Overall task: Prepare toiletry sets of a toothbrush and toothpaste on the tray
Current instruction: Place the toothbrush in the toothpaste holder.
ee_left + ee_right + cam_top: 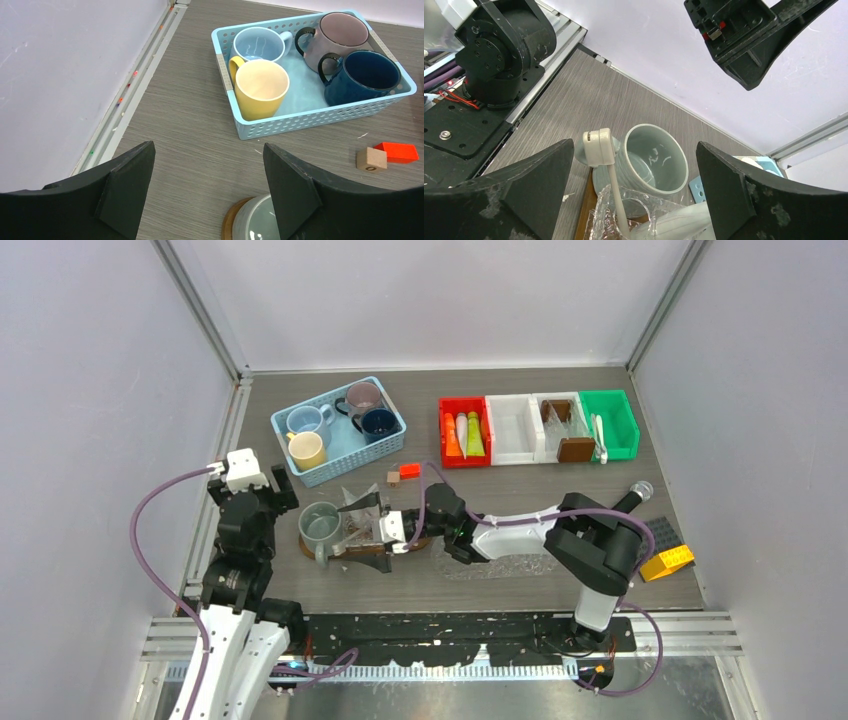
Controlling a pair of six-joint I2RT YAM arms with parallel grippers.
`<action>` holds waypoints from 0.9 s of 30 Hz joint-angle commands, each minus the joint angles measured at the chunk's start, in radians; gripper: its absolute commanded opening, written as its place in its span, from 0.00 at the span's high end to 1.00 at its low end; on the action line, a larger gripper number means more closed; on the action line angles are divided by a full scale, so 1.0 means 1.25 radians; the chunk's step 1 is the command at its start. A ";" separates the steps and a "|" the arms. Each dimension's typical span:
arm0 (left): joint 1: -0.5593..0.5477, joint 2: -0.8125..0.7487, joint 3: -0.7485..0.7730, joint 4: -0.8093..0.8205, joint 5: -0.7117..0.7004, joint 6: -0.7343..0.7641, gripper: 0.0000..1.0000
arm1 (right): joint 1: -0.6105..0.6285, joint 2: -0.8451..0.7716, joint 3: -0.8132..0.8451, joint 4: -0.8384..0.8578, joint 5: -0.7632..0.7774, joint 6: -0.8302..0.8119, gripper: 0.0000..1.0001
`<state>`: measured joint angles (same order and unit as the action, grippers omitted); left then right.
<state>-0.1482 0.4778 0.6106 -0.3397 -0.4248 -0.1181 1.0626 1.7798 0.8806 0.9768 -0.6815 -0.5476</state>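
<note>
Toothbrush (pixel 598 145): thin white plastic brush in a clear crinkled wrapper. It lies on the long oval wooden tray (pixel 588 212), head propped against the grey-green ceramic mug (pixel 659 160).
Long axis: in the right wrist view the head is at 12 o'clock and the handle runs back to 6 o'clock, centred between the jaws.
Right gripper (pixel 635 145): spread fully wide, gripping nothing.
Left gripper (pixel 207 150): wide apart, empty, near the mug's 10 o'clock side in the top view.
Next, likely: toothpaste tubes (pixel 474 437) in the red plastic bin (pixel 465 402), at 1 o'clock from the right gripper, axes 12-to-6. The right arm is nearer.
</note>
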 commanded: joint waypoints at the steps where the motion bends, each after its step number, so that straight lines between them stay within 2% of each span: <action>1: 0.004 -0.013 0.000 0.050 0.010 0.012 0.18 | 0.000 -0.063 -0.010 0.002 0.007 -0.018 0.00; 9: 0.004 -0.026 0.001 0.050 0.017 0.009 0.18 | 0.010 -0.157 -0.026 -0.102 0.014 -0.032 0.00; 15: 0.004 -0.037 0.008 0.044 0.031 0.001 0.17 | 0.014 -0.297 -0.029 -0.244 0.090 0.015 0.00; 17: 0.004 -0.039 0.011 0.041 0.038 -0.003 0.17 | 0.014 -0.366 -0.025 -0.293 0.150 0.064 0.00; 20: 0.004 -0.040 0.018 0.033 0.052 -0.010 0.17 | 0.014 -0.428 -0.001 -0.398 0.316 0.190 0.00; 21: 0.004 -0.041 0.019 0.032 0.056 -0.012 0.17 | 0.014 -0.455 0.008 -0.426 0.418 0.220 0.00; 22: 0.004 -0.042 0.020 0.030 0.061 -0.014 0.17 | 0.014 -0.465 0.033 -0.486 0.470 0.289 0.00; 23: 0.004 -0.044 0.022 0.028 0.065 -0.016 0.17 | 0.013 -0.481 0.050 -0.525 0.581 0.333 0.00; 27: 0.004 -0.046 0.029 0.020 0.075 -0.027 0.16 | -0.005 -0.487 0.151 -0.761 0.773 0.389 0.00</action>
<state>-0.1482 0.4320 0.6109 -0.3412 -0.3588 -0.1303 1.0763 1.1893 0.9680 0.2985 -0.0555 -0.2199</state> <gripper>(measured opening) 0.836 0.996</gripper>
